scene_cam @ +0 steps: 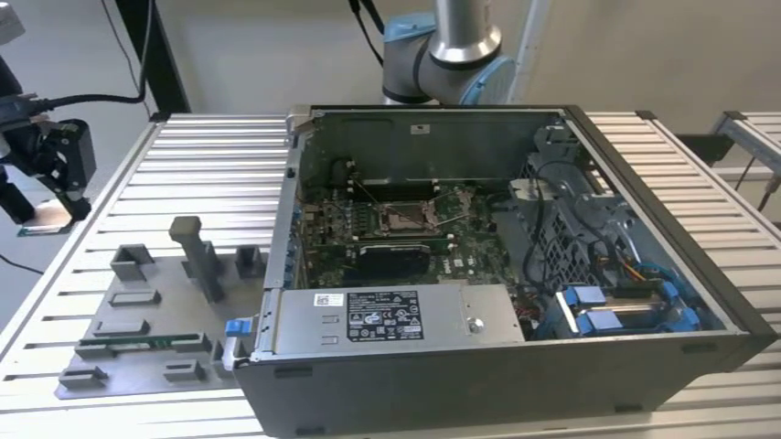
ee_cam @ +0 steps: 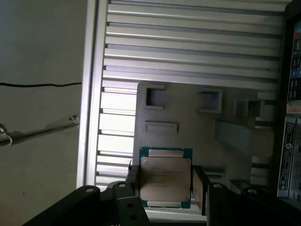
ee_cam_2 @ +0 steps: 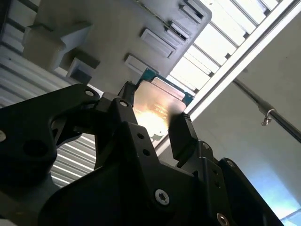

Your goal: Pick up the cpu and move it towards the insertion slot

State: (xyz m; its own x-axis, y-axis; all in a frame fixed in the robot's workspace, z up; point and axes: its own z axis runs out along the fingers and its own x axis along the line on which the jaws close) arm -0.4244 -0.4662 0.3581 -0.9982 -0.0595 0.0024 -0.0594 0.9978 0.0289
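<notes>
Step in hand: we judge the cpu (ee_cam: 165, 181) lifted, and the carry toward the insertion slot (scene_cam: 409, 216) hardly under way
Doing it well: we would keep the chip level and the squeeze steady, as only two opposite edges are held, and pass above the near wall of the computer case (scene_cam: 488, 384), not at it
Near, exterior view's left: the grey fixture plate (scene_cam: 183, 320), apart from the chip
Grip: the gripper (scene_cam: 49, 208) is clenched on the cpu, a finger (ee_cam: 199, 186) on each side
Cpu to gripper: between the fingertips, metal top facing the wrist cameras
Far: the slot, inside the open case, well apart to the exterior view's right
</notes>
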